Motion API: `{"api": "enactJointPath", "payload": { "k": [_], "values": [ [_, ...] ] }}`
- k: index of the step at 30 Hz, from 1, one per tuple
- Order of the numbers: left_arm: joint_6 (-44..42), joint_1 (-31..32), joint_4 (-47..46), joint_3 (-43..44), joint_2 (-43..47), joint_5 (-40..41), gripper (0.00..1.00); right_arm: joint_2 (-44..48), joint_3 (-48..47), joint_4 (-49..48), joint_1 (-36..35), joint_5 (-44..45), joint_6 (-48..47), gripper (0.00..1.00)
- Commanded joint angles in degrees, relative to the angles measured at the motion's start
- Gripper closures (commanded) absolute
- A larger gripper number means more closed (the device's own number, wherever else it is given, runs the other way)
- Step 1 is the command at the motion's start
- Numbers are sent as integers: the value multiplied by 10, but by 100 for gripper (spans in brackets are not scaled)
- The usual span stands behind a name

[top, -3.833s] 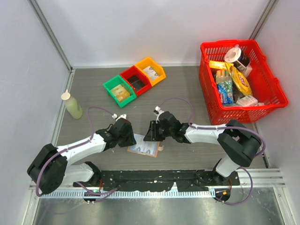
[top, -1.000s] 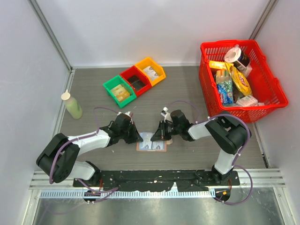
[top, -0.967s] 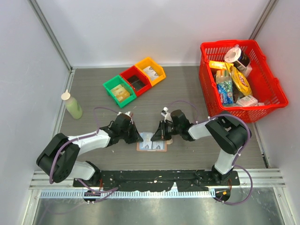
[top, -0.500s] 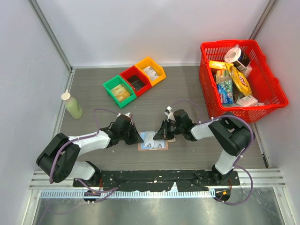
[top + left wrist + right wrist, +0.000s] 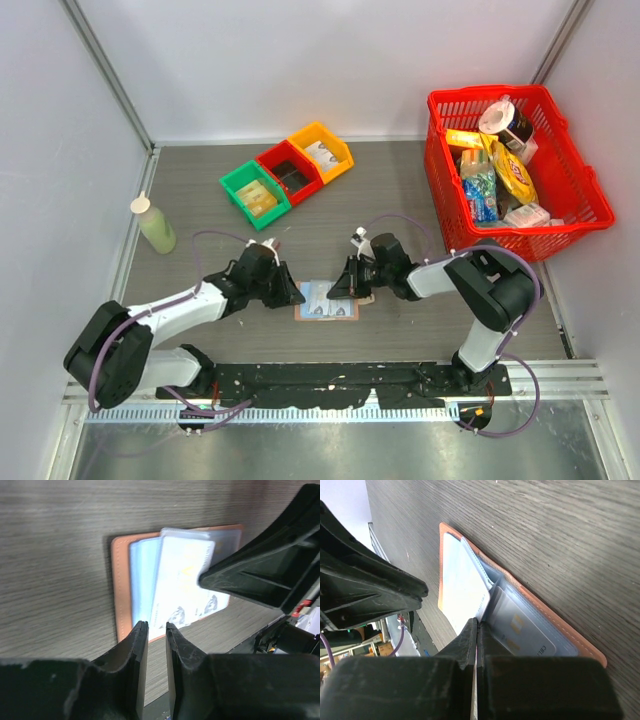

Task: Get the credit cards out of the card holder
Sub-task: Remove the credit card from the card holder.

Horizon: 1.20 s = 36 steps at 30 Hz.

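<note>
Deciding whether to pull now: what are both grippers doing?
Left gripper: jaws slightly open, nothing visibly held.
Right gripper: jaws shut at the card holder; grip unclear.

We see the left arm [image 5: 180, 308] reaching low and inward from its base; the right arm [image 5: 440, 277] folds in from the opposite side; the left end effector [image 5: 153, 627] points down, its fingers parted by a narrow slit; the right end effector [image 5: 476, 622] faces it, fingers pressed flat together.
</note>
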<state>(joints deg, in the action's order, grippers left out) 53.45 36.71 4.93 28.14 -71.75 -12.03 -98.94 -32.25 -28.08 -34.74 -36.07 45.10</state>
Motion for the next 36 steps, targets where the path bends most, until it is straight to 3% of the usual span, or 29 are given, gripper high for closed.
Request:
{"api": "enactJointPath", "payload": {
  "k": [1,9,13,19,26,31,36],
  "values": [
    [-42,1,17,56,-8,-18,77,-11,-23,25,2,-10,-35,99],
    [-38,4,-11,53,-90,-35,89,-12,-34,31,2,-8,-34,99],
    [1,6,-35,23,-96,-20,100,2,-21,12,1,14,-13,94],
    [61,7,-88,-29,-87,-8,100,12,21,-56,0,26,36,84],
    [82,9,-102,-45,-78,-1,100,16,56,-116,-10,27,63,82],
    [87,8,-103,-48,-77,-1,100,21,59,-124,-10,22,63,84],
    [90,8,-102,-51,-72,-1,100,19,58,-123,-10,19,54,96]
  ]
}}
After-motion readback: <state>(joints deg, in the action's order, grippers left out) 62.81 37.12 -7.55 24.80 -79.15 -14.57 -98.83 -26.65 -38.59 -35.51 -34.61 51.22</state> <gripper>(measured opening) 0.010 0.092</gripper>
